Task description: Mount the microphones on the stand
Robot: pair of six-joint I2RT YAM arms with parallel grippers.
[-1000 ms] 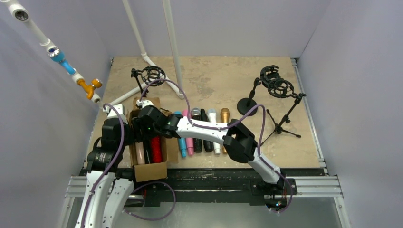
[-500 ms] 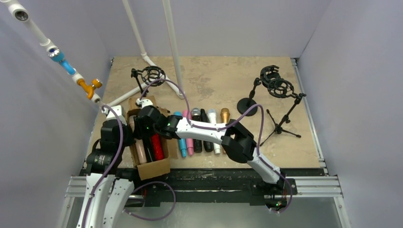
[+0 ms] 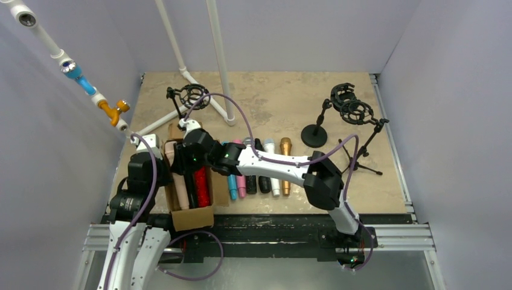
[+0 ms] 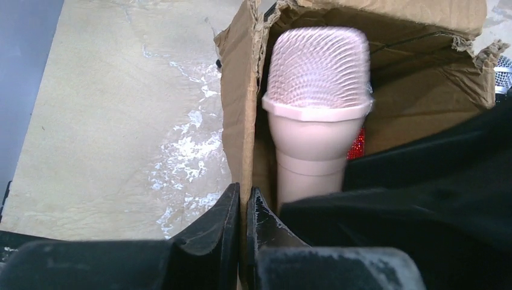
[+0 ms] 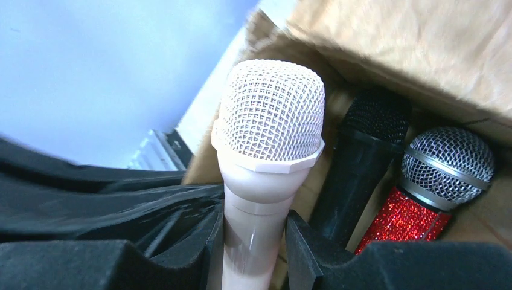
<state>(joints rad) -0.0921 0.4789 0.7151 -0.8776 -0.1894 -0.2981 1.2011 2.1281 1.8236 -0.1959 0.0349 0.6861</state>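
A peach microphone (image 5: 270,115) stands between the fingers of my right gripper (image 5: 253,241), which is shut on its handle inside the cardboard box (image 3: 192,212). Beside it in the box lie a black microphone (image 5: 362,157) and a red glitter microphone (image 5: 416,211). My left gripper (image 4: 243,208) is shut on the box's left wall (image 4: 238,121), with the peach microphone's head (image 4: 318,66) just right of it. Several more microphones (image 3: 256,175) lie in a row right of the box. Stands: a shock mount (image 3: 193,95) at the back left, a round-base stand (image 3: 314,134) and a tripod stand (image 3: 359,157) on the right.
White PVC pipes (image 3: 220,66) rise at the back left, one crossing the left corner with blue and orange fittings (image 3: 90,90). My right arm (image 3: 284,166) reaches across above the row of microphones. Grey walls close in both sides.
My right gripper has closed on the peach microphone and lifted its head end, tilting it up. The right elbow has swung to the right. The left gripper keeps its hold.
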